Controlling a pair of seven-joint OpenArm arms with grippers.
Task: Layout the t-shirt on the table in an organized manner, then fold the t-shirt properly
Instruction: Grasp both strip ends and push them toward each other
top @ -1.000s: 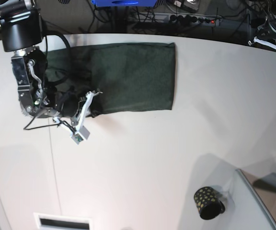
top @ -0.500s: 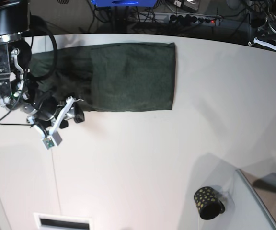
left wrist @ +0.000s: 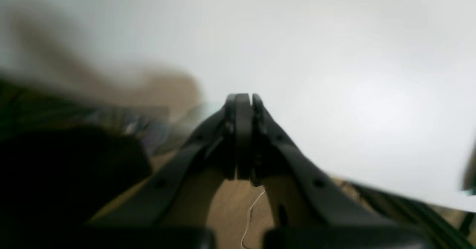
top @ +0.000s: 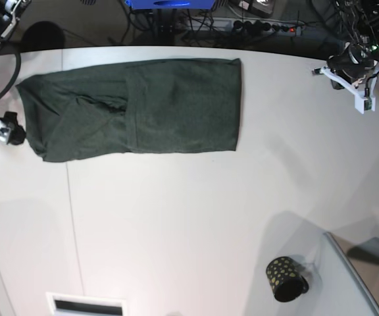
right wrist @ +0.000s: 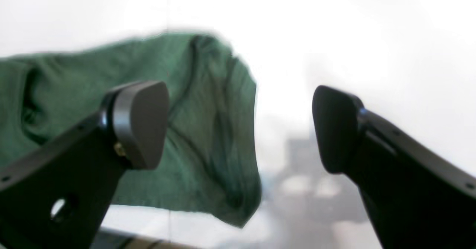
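The dark green t-shirt (top: 143, 108) lies flat as a long band across the far side of the white table (top: 196, 217), with a doubled layer on its right half. My right gripper (top: 8, 130) sits at the shirt's left end, open and empty. In the right wrist view the t-shirt's (right wrist: 208, 130) end lies just beyond the spread fingers (right wrist: 141, 122), apart from them. My left gripper (top: 339, 68) hovers over the table's far right corner, well away from the shirt. Its jaws are shut on nothing in the left wrist view (left wrist: 241, 104).
A small black cup with gold dots (top: 286, 278) lies near the front right. A clear-edged tray (top: 354, 276) sits at the front right corner. A thin dark seam (top: 71, 224) crosses the table on the left. A white slotted plate (top: 87, 304) lies at the front edge.
My right gripper opened, let go of the shirt and drew back left. The shirt's left end now lies spread out flat. My left arm came slightly inward over the far right corner.
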